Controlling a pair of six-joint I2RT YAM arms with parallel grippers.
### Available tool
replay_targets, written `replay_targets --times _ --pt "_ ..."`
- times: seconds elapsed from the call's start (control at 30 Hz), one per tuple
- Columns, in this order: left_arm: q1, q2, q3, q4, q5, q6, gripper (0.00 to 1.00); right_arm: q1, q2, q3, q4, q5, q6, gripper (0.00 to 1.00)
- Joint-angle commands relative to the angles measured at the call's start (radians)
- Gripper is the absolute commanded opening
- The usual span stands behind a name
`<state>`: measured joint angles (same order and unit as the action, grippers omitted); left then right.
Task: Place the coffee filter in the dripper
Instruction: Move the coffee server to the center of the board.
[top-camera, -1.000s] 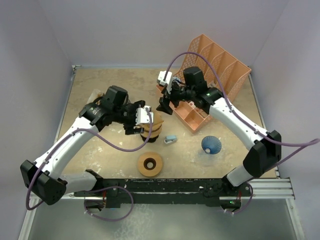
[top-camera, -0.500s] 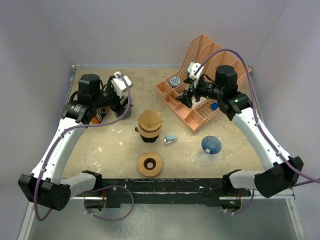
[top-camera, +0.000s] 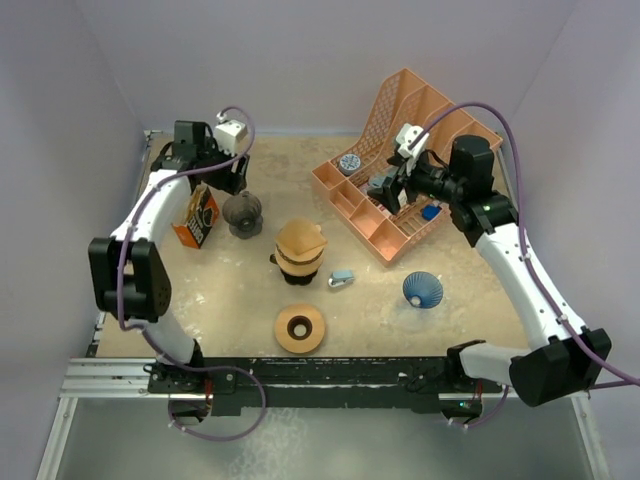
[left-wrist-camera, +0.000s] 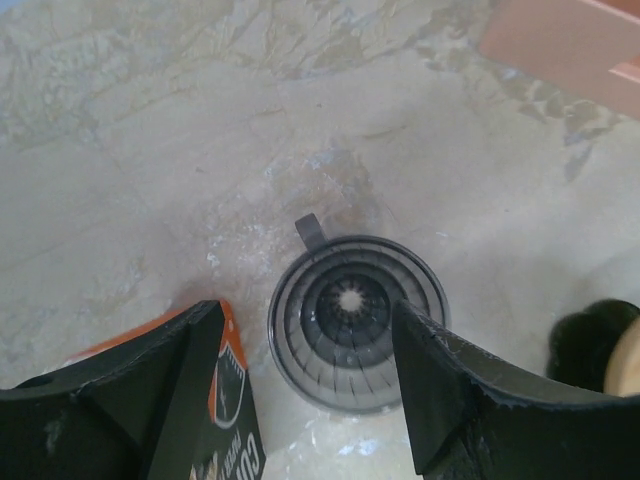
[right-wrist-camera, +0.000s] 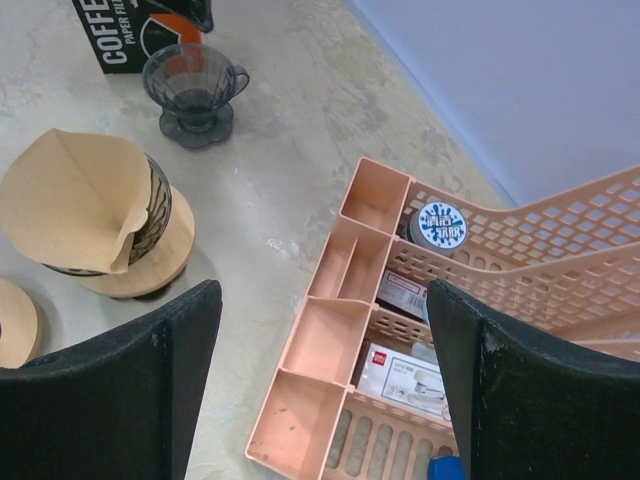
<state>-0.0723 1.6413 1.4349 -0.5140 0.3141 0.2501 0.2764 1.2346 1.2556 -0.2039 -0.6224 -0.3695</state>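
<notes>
Hovering at the far left of the table, the left gripper has its jaws apart and nothing between them; straight below sits a smoky grey dripper, upright, handle pointing away, just beside an orange coffee filter box. Coffee filter: brown paper cone seated in the dark wire dripper on a wooden stand at table centre, paper rising above the rim and leaning to one side. Right gripper hangs over the near corner of the peach desk organiser, jaws wide, holding nothing. A round tin with a blue-and-white lid lies in one organiser slot. A blue cone and a wooden ring lie nearer the arm bases, well apart.
</notes>
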Motion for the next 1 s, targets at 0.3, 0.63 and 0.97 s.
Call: replay_targets --times 0.3,0.63,0.97 --pt "0.0 0.284 0.192 -0.144 -0.037 0.111 0.57 -0.015 -0.018 -0.016 0.047 -0.029 0.007 0.85" --pt "-0.027 0.32 0.178 -0.248 -0.045 0.18 0.3 -0.016 0.011 -0.001 0.032 -0.04 -0.002 0.85" --pt "-0.03 0.166 0.004 -0.283 -0.12 0.217 0.15 -0.016 0.0 -0.014 0.038 -0.026 -0.006 0.86"
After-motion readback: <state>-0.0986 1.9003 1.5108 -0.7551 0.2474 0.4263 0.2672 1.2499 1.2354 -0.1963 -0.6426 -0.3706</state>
